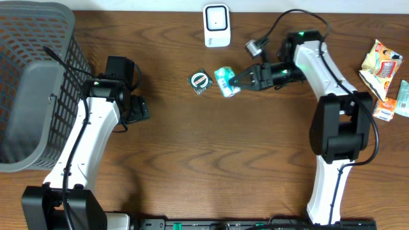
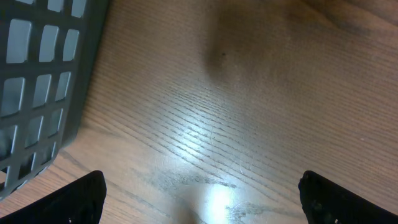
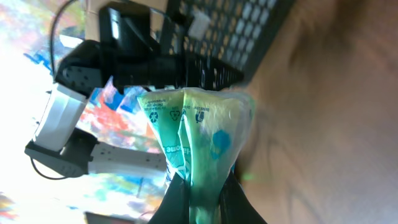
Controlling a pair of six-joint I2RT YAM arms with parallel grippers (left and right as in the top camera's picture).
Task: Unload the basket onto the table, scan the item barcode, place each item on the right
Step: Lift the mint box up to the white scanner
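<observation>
**Operator:** What sits closest to the right wrist lens?

**Spotter:** Your right gripper (image 3: 198, 190). Its dark fingers are pinched tight on the bottom seam of the green packet (image 3: 199, 130). The packet is thin glossy film, translucent mint with a blue patch and small recycling marks near the top edge. It is creased down the middle (it looks folded on itself).

**Operator:** Where does that put it on the table?

**Spotter:** From overhead, you hold it near the middle of the wood-grain table (image 1: 211, 160). Just beside it on your left is a small sachet with a round printed face (image 1: 200, 82). The packet is held clear of the wood. Farther back, the white scanner (image 1: 216, 25), a rounded rectangle, sits at the far edge, apart from the packet.

**Operator:** And my left side?

**Spotter:** Your left gripper (image 2: 199, 199) is spread wide and holds nothing. Only two matte black fingertips show, at the bottom corners of its view, over bare wood with a patch of glare. Beside it is the grey plastic basket (image 2: 37, 81), a lattice of rectangular holes. Far off to your right, crinkled snack wrappers (image 1: 380, 64) lie at the table's edge.
</observation>
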